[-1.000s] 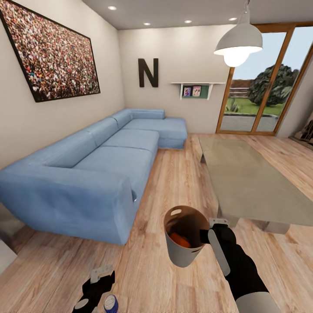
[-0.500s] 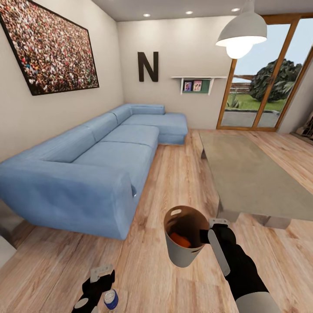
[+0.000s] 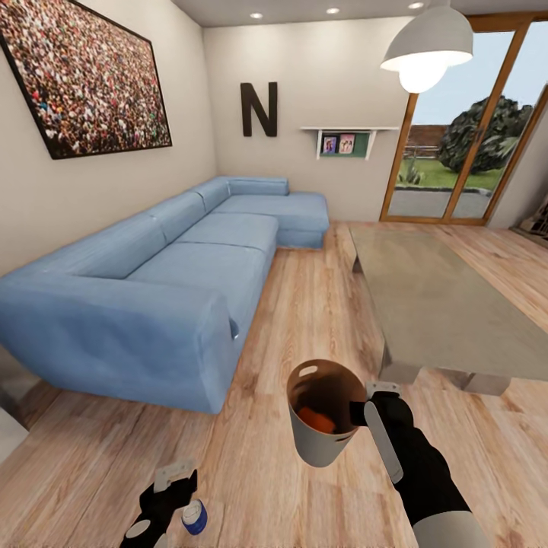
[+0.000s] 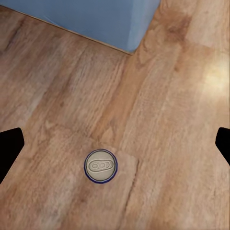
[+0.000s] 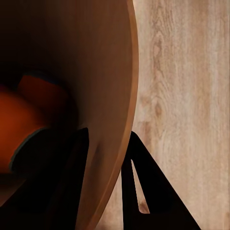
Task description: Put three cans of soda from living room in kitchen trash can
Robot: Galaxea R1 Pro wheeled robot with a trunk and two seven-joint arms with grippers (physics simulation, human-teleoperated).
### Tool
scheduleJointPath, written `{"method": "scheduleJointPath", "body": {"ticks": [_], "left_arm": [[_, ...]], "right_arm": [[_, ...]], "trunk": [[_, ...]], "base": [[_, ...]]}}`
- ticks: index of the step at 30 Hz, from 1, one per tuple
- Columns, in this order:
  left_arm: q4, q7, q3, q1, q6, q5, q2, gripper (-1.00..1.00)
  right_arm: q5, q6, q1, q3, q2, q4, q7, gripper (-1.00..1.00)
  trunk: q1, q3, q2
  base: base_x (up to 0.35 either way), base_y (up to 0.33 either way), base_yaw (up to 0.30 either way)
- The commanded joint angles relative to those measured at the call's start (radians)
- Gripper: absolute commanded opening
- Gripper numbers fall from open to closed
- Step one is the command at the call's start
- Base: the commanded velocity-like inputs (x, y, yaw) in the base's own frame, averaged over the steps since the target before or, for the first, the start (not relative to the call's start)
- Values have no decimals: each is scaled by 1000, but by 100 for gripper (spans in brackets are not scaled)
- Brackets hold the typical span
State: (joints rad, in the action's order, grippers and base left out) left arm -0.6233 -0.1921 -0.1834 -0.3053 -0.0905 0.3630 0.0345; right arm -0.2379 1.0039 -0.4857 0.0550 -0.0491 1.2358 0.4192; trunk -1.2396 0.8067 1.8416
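- Nearest, low at the left of the head view: left gripper [image 3: 169, 498], black, pointing down at the wood plank floor [image 3: 251, 487], fingers spread wide with nothing between them.
- Just beside that gripper on the floor: a can [image 3: 194, 517] standing upright, blue-sided with a silver-grey top; from the left wrist view, the can [image 4: 100, 166] round, pull-tab up, lying between the two dark fingertips [image 4: 8, 146] without touching either.
- To the right of the can and raised off the floor: right gripper [image 3: 364, 412] at the end of a black forearm, clamped on the rim of the tash can [image 3: 323, 445]; in the right wrist view, one finger inside the wall and one outside.
- Tash can: round, tapered, pale grey outside, tan-brown inside, oval handle hole on the rim side away from the gripper.
- Inside the tash can: orange can of soda [image 3: 315, 419] lying at the bottom; orange shapes [image 5: 28, 120] in the right wrist view too, count not clear.
- Beyond the tash can to the right: long low grey table [image 3: 434, 304], top smooth.
- Beyond the tash can to the left: blue sectional sofa [image 3: 175, 281], soft fabric, along the wall.
- Farthest, past the sofa: black letter N [image 3: 259, 109] on the wall, small shelf [image 3: 346, 141], wood-framed glass doors [image 3: 457, 144], white pendant lamp [image 3: 426, 49].
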Motion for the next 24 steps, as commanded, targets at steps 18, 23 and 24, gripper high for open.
{"method": "scheduleJointPath", "body": {"ticks": [18, 23, 24], "left_arm": [[-3, 0, 0, 0, 0, 0, 15, 100], [-3, 0, 0, 0, 0, 1, 15, 100], [-3, 0, 0, 0, 0, 1, 15, 100]], "right_arm": [[-6, -4, -7, 1, 0, 2, -2, -100], [-6, -4, -7, 1, 0, 3, -2, -100], [-6, -4, -7, 1, 0, 3, -2, -100]], "trunk": [[-69, 84, 126], [-88, 108, 161], [-92, 113, 168]], "base": [[0, 0, 0], [0, 0, 0], [0, 0, 0]]}}
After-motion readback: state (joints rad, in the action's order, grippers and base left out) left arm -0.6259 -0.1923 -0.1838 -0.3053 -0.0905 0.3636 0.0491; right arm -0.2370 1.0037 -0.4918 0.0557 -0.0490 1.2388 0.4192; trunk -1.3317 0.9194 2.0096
